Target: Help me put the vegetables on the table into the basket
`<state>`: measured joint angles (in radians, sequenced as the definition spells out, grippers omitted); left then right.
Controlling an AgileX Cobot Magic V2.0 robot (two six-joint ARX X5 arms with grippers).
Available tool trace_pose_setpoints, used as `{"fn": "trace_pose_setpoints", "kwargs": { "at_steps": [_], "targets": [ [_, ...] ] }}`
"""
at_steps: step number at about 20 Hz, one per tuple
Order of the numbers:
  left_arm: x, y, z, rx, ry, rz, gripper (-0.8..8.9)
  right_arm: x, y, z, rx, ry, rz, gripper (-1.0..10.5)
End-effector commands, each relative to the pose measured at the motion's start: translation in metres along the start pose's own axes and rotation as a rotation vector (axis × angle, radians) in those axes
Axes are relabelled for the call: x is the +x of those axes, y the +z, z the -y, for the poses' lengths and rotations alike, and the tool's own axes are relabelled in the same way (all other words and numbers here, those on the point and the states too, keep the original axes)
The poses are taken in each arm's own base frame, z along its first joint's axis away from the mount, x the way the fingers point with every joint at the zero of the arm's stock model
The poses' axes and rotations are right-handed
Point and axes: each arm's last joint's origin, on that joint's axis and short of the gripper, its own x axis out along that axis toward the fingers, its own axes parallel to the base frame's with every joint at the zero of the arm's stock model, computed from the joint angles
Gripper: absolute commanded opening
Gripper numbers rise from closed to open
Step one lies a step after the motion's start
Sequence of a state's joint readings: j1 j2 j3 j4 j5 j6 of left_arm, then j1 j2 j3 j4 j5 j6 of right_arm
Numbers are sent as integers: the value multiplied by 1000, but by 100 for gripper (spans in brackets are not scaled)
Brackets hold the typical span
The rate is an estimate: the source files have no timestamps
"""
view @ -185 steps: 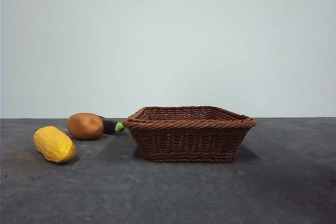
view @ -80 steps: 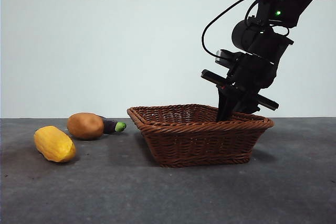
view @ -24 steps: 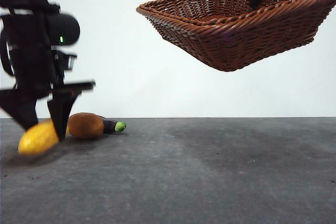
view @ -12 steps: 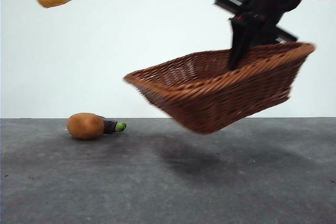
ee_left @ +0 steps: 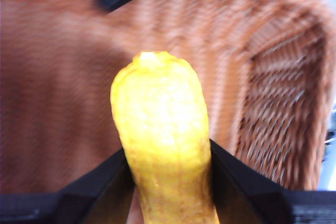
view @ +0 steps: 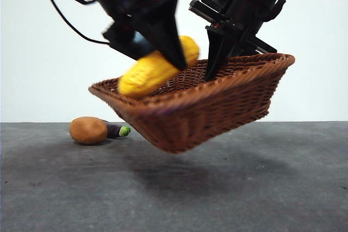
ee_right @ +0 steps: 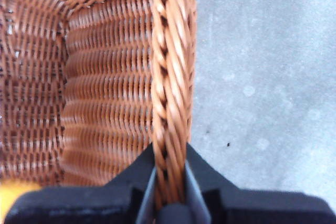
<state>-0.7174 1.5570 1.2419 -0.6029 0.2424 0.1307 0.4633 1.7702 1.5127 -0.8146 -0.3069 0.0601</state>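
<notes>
Front view: the wicker basket [view: 217, 107] hangs tilted in mid-air above the dark grey table [view: 261, 188], its lower corner toward the potato side and its higher rim on the opposite side. The right gripper [view: 215, 61] reaches down over the raised part of the basket, and in the right wrist view its two black jaws are closed tight on the braided rim [ee_right: 170, 103], one jaw inside the wall and one outside, with the speckled table showing beyond. The left gripper [view: 174, 52] comes in from above on the other side, its jaws clamped on the yellow corn cob [view: 155, 69], which it holds slanted just over the basket's lower rim. Left wrist view: the cob [ee_left: 163, 140] juts out between the two black jaws, which press against both of its sides, with the blurred woven inside of the basket [ee_left: 273, 87] directly behind it. On the table, well apart from the lifted basket, the brown potato [view: 88, 130] lies with the small purple eggplant [view: 117, 131] touching it, green tip pointing toward the basket.
</notes>
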Motion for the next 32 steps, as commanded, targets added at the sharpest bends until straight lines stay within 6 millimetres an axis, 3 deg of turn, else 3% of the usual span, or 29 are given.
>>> {"fn": "trace_pose_setpoints", "kwargs": {
  "at_steps": [1, 7, 8, 10, 11, 17, 21, 23, 25, 27, 29, 32],
  "targets": [
    [12, 3, 10, 32, -46, 18, -8, -1, 3, -1, 3, 13, 19, -12],
    [33, -5, 17, 6, -76, -84, 3, -1, 4, -3, -1, 63, 34, -12],
    [35, -7, 16, 3, -77, -100, 58, -1, 4, -3, 0, 63, 33, -12],
    [35, -6, 17, 5, -86, -96, 349, -1, 4, -3, 0, 63, 30, -12],
    [35, -6, 18, 5, -100, -92, 385, -1, 4, -3, 1, 63, 29, -12],
    [21, -1, 18, -16, -89, -58, 386, -1, 4, -2, -1, 61, 28, -12],
    [-17, 7, 8, -55, -7, 2, 386, -5, 5, 9, 21, 44, 48, -12],
    [-49, 6, -5, -131, 129, 71, 386, -16, 6, 22, 51, 26, 74, -12],
    [-83, 0, -26, -275, 298, 148, 386, -36, 6, 33, 68, 5, 131, -12],
    [-104, -9, -52, -436, 402, 198, 386, -61, 5, 41, 85, -20, 197, -12],
    [-109, -20, -81, -552, 468, 197, 386, -83, 1, 44, 79, -42, 252, -12],
    [-97, -29, -119, -714, 523, 207, 415, -108, -4, 42, 61, -60, 315, -12]
  ]
}}
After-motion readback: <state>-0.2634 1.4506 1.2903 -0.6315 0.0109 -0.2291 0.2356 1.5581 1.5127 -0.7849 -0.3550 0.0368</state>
